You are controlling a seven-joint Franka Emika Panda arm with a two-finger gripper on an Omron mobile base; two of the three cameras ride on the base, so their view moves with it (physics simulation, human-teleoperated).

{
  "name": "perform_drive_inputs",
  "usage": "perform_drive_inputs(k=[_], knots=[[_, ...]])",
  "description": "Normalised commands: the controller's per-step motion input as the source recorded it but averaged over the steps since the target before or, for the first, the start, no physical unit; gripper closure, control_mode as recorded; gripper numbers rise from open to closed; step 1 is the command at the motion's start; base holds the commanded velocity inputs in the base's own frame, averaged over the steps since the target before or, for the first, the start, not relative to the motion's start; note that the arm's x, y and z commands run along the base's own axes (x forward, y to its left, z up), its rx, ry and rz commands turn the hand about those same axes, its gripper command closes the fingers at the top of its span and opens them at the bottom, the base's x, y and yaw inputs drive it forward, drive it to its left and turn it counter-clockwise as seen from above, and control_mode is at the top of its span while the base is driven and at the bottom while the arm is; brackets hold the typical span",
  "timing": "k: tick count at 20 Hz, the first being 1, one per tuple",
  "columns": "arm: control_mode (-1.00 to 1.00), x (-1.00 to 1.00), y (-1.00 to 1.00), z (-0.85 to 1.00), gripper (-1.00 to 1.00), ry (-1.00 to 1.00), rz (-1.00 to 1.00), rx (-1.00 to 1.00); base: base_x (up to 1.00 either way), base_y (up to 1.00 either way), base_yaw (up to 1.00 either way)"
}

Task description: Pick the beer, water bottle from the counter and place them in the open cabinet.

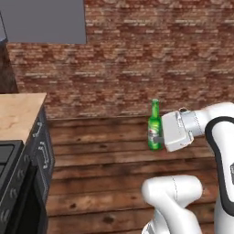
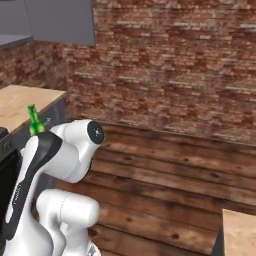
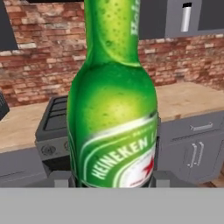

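**Beer in the grip, held up over the wood floor**

Left base view: arm bends in from the right, white hand at mid-right. The beer (image 1: 155, 127) stands upright at the front of the hand, green glass, pale label w/ red mark, cap on top. It's held in the air w/ brick wall and plank floor behind it, well away from the counter (image 1: 18, 114) at left. The gripper (image 1: 161, 136) is mostly hidden behind bottle + hand body; jaws closed tight on the lower part of the bottle. Black stove (image 1: 9, 160) sits next to the counter at the left edge, grey drawers below the slab. Grey wall cabinet (image 1: 45, 20) at top left.

Right base view: arm fills the lower left. Just the neck and top of the beer pokes up past the arm's upper link (image 2: 33, 121), left of the dark joint cap. Counter slab behind it at left.

Hand view: beer very close, fills the centre, label text readable. Two dark finger tips (image 3: 59, 178) at either side of the bottle base, pressing on it. Behind: stove, counter w/ grey drawers, brick wall. Top right, the water bottle (image 3: 186, 17), silver-grey w/ black cap, stands upright inside the open cabinet (image 3: 173, 19).
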Motion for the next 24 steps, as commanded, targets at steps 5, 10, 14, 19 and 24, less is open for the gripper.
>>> perform_drive_inputs(k=[5, 10, 14, 19, 24], knots=[[1.0, 0.0, 0.0, 0.0, 1.0, 0.0, 0.0, 0.0, 0.9, 0.0, 0.27], [1.0, 0.0, 0.0, 0.0, 1.0, 0.0, 0.0, 0.0, 1.0, 0.02, 0.44], [1.0, 0.0, 0.0, 0.0, 1.0, 0.0, 0.0, 0.0, 1.0, -0.13, 0.65], [1.0, 0.0, 0.0, 0.0, 1.0, 0.0, 0.0, 0.0, 1.0, -0.08, 0.69], [1.0, 0.0, 0.0, 0.0, 1.0, 0.0, 0.0, 0.0, 0.93, -0.24, 0.65]])
